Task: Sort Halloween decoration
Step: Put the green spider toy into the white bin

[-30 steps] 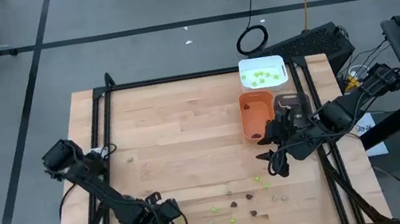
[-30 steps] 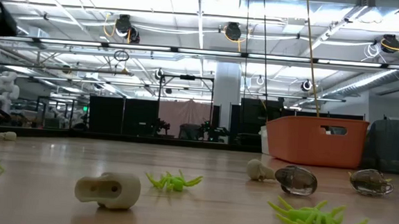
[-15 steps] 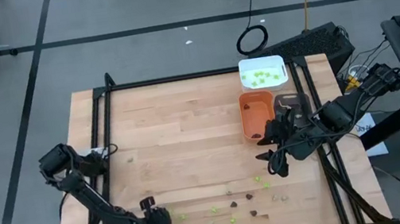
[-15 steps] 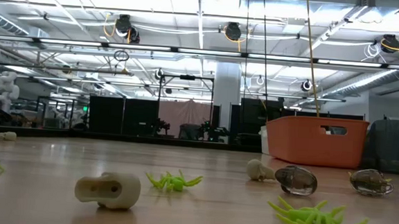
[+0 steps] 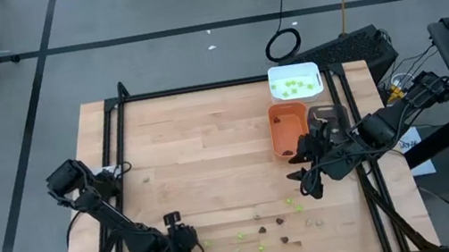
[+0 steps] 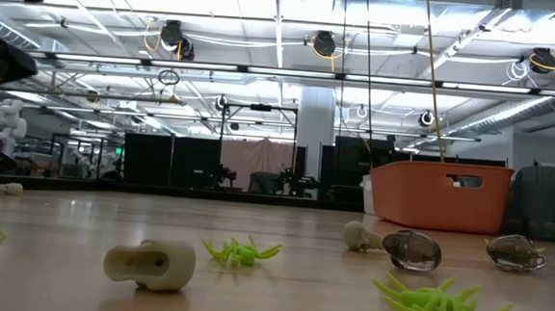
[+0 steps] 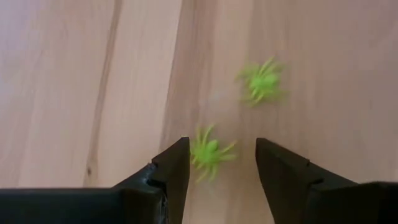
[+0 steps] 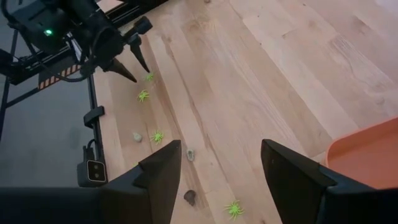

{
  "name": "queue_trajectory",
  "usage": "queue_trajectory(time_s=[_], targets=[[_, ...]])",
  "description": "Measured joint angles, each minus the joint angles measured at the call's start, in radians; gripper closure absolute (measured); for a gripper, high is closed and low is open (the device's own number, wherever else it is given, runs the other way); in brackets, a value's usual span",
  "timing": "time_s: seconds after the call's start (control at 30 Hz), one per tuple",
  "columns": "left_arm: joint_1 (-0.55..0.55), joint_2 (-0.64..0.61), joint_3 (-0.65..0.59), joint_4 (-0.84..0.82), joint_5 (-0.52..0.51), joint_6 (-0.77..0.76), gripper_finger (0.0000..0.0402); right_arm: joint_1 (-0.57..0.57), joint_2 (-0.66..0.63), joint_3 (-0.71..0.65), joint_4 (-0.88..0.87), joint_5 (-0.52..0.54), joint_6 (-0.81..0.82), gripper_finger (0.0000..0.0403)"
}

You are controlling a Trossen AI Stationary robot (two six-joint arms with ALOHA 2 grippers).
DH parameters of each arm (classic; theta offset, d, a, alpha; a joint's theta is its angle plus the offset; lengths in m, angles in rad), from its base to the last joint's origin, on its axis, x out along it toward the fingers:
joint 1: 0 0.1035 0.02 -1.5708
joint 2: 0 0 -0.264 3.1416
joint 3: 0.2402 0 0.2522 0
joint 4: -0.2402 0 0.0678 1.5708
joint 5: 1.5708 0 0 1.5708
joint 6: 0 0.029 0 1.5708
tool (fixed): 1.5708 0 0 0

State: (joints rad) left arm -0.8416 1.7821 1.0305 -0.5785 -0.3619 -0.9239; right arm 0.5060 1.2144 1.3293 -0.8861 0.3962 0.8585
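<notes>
The wooden table [image 5: 202, 157] carries three trays at its far right: a white tray [image 5: 294, 81] containing lime-green pieces, an orange tray [image 5: 288, 127] just nearer, and a grey tray [image 5: 327, 114] beside the orange one.

The right gripper [image 5: 305, 176] hangs above the table just in front of the orange tray, its fingers spread wide with nothing between them. The left gripper [image 5: 185, 248] is positioned low at the near edge, left of the scattered pieces, fingers parted and empty.

The Halloween decoration [image 5: 280, 221] lies loose along the near edge (green spiders, dark brown and pale pieces). In the left wrist view, one green spider [image 7: 209, 152] lies on the table between the left fingertips, nearer one finger; a second spider [image 7: 262, 81] lies just beyond.
</notes>
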Motion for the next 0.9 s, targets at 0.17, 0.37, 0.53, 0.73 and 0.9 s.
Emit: queue_trajectory(time_s=[0.17, 0.37, 0.53, 0.73, 0.9], targets=[[0.025, -0.002, -0.044, 0.004, 0.085, 0.018, 0.0226, 0.000, 0.000, 0.000, 0.000, 0.000, 0.002, 0.0197], [0.031, -0.006, -0.060, 0.021, 0.108, 0.052, 0.0226, 0.000, 0.000, 0.000, 0.000, 0.000, 0.012, 0.0197], [0.039, -0.005, -0.062, 0.049, 0.113, 0.076, 0.0266, 0.000, 0.000, 0.000, -0.001, 0.004, 0.012, 0.0197], [0.062, -0.004, -0.061, 0.055, 0.149, 0.145, 0.0374, 0.000, 0.000, 0.000, -0.002, 0.026, 0.013, 0.0197], [0.088, -0.003, -0.057, 0.052, 0.180, 0.180, 0.0396, 0.000, 0.000, 0.000, -0.002, 0.026, 0.012, 0.0197]])
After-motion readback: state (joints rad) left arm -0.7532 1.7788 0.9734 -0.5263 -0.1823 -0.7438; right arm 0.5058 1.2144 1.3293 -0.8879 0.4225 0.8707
